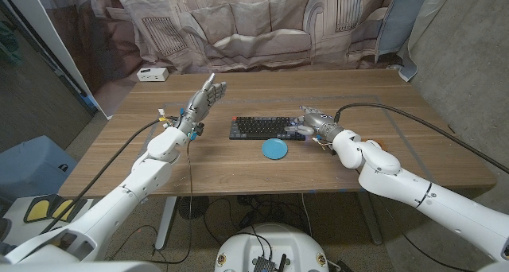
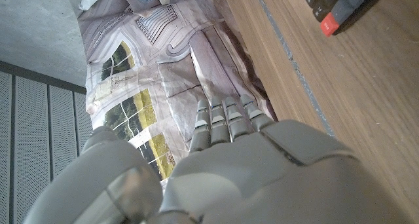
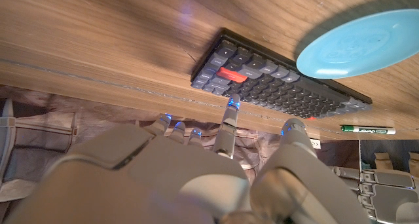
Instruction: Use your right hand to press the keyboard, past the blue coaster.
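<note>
A dark keyboard [image 1: 265,127] lies across the middle of the table, with a round blue coaster [image 1: 276,149] just in front of it. My right hand [image 1: 315,122] hovers over the keyboard's right end, past the coaster, holding nothing. In the right wrist view one finger [image 3: 230,116] reaches out to the edge of the keyboard [image 3: 281,86] near a red key, beside the coaster [image 3: 359,44]; contact is unclear. My left hand [image 1: 203,100] is raised left of the keyboard, fingers straight and together, empty. The left wrist view shows its palm side and a keyboard corner [image 2: 330,8].
A small white box [image 1: 152,74] sits at the table's far left edge. A green marker [image 3: 366,128] lies on the wood beyond the keyboard's far end. A printed cloth backdrop [image 1: 254,25] hangs behind the table. Cables trail from both arms.
</note>
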Available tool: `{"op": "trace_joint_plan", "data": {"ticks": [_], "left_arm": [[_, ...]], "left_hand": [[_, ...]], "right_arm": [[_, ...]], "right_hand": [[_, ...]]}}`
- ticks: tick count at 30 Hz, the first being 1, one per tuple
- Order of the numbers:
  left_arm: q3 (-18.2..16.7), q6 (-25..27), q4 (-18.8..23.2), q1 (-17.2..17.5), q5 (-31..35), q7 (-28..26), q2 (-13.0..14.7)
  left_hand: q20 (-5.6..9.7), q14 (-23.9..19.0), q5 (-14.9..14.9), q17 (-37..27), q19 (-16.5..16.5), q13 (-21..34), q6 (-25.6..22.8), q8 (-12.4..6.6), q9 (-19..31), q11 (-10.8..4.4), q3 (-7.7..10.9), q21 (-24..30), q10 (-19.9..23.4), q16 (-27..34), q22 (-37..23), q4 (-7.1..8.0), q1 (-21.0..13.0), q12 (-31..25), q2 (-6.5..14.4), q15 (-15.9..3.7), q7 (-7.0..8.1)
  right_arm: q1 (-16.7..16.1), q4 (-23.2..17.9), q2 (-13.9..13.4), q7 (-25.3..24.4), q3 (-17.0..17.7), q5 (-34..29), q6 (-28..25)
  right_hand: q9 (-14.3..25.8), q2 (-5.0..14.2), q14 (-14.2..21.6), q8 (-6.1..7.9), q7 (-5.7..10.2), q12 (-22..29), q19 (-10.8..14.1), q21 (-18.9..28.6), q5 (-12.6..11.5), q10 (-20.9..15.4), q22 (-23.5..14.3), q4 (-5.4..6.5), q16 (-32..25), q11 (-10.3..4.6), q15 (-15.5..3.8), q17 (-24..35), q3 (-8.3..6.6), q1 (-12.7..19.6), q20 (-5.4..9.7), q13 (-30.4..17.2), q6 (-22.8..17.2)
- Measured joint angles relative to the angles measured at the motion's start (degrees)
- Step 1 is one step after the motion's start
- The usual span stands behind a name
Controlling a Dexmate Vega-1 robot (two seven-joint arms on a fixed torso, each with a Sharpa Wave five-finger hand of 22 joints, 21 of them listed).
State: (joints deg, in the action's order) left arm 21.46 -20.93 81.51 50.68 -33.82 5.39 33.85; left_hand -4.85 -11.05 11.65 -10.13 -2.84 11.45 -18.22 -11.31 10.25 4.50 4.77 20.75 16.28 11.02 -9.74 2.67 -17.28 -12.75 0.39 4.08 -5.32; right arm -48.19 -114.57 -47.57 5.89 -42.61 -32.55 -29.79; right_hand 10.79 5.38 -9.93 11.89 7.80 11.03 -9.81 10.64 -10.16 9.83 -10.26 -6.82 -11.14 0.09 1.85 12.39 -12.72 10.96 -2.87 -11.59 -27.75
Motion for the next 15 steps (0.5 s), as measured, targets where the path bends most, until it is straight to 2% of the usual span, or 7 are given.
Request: {"op": "trace_joint_plan", "data": {"ticks": [15], "left_arm": [[0.2, 0.2, -0.4, -0.4, 0.2, 0.0, -0.3]], "left_hand": [[0.26, 0.0, 0.0, 0.0, -0.3, 0.0, 0.0, 0.00, 0.0, 0.21, 0.00, -0.5, -0.2, 0.0, 0.0, 0.00, -0.3, 0.0, 0.3, 0.00, 0.00]], "right_arm": [[1.4, 1.3, 0.6, 0.8, -1.7, -1.7, -1.6]], "right_hand": [[0.0, -0.17, 0.0, 0.22, 0.29, 0.6, 0.0, 0.7, 0.0, 0.0, 0.0, 0.00, -0.8, 0.00, 0.00, 0.0, 0.00, -0.7, 0.00, 0.0, -1.1]]}}
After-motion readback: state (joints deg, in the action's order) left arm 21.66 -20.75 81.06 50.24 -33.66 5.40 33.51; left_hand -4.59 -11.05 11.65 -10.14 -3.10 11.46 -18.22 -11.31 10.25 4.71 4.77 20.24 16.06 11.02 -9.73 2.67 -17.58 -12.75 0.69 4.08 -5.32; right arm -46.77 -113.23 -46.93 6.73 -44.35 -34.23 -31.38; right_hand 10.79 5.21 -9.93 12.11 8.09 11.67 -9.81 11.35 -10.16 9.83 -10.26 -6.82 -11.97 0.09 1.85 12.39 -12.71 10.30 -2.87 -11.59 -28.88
